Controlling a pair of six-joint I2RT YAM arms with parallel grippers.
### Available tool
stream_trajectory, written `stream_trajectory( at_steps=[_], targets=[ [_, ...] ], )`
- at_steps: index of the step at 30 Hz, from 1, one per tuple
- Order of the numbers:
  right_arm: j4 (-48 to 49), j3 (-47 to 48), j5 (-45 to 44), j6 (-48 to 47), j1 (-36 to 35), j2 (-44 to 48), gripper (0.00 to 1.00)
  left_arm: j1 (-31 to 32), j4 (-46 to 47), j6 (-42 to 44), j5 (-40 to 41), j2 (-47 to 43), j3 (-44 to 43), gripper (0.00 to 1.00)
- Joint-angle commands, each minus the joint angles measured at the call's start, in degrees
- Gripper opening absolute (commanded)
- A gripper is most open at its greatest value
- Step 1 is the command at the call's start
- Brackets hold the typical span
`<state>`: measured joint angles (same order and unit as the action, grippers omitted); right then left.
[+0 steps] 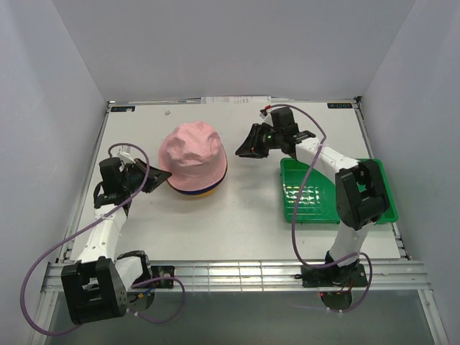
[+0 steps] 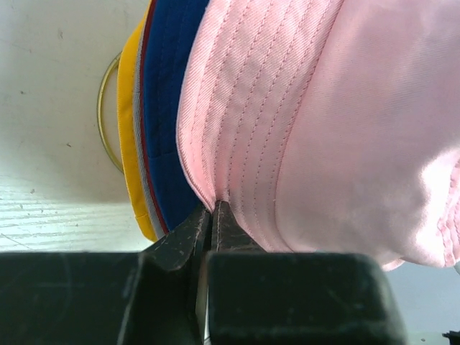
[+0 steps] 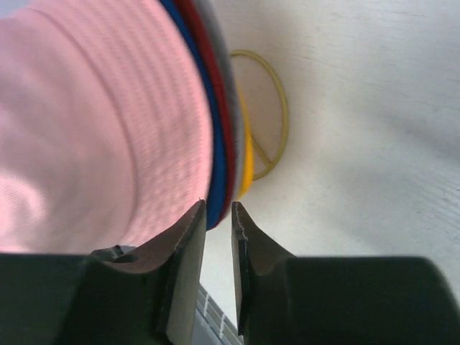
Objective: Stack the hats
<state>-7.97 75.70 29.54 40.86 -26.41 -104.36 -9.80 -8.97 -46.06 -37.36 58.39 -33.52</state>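
1. Hats (image 1: 194,172) stacked in the middle of the tabletop (image 1: 237,223), pink hat (image 1: 192,149) on top.
2. Left gripper (image 1: 159,175) at stack's 9 o'clock, jaws nearly closed at pink brim (hold unclear).
3. Right gripper (image 1: 241,149) at 2 o'clock, slightly parted, empty, just off brim; left nearer.

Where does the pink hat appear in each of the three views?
Top external: the pink hat sits left of centre, on top of the stack.
Left wrist: the pink hat fills the right side.
Right wrist: the pink hat is at the upper left, blurred.
Shared landmark: the yellow hat, its brim lowest in the stack.
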Motion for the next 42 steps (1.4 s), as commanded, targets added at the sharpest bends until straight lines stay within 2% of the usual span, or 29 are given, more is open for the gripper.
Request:
stream_trajectory(
  at_steps=[1, 8, 9, 11, 17, 23, 28, 34, 42],
  targets=[
    [4.7, -0.5, 1.8, 3.1, -1.0, 5.3, 0.30, 2.5, 1.1, -1.9, 2.6, -1.4, 1.7, 0.15],
    [1.2, 6.7, 1.0, 2.1, -3.6, 4.7, 0.36, 8.8, 2.9, -4.3, 6.1, -1.1, 3.2, 0.24],
    [0.9, 7.6, 1.0, 1.8, -4.2, 3.7, 0.36, 10.8, 3.0, -4.6, 6.7, -1.1, 3.3, 0.29],
    [-0.1, 10.6, 1.0, 1.6, -4.5, 2.4, 0.36, 11.9, 3.1, -4.8, 7.0, -1.1, 3.2, 0.33],
    [-3.0, 17.0, 1.0, 0.5, -5.5, -2.9, 0.37, 12.6, 1.4, -3.8, 7.2, -2.7, 2.3, 0.56],
    [-4.5, 20.0, 0.4, -0.8, -5.6, -5.6, 0.37, 12.6, -6.0, 1.4, 10.9, -4.5, -3.9, 0.68],
    [-7.3, 25.2, 0.3, -1.9, -5.5, -8.4, 0.37, 12.6, -13.0, 3.9, 16.1, -5.0, -8.8, 0.69],
    [-10.2, 31.2, 0.6, -3.3, -5.6, -11.4, 0.37, 12.5, -16.9, 3.9, 24.2, -7.5, -11.2, 0.70],
    [-11.1, 32.6, 0.4, -4.6, -5.6, -12.2, 0.37, 12.4, -20.3, 5.6, 31.8, -4.4, -17.1, 0.71]
  ],
)
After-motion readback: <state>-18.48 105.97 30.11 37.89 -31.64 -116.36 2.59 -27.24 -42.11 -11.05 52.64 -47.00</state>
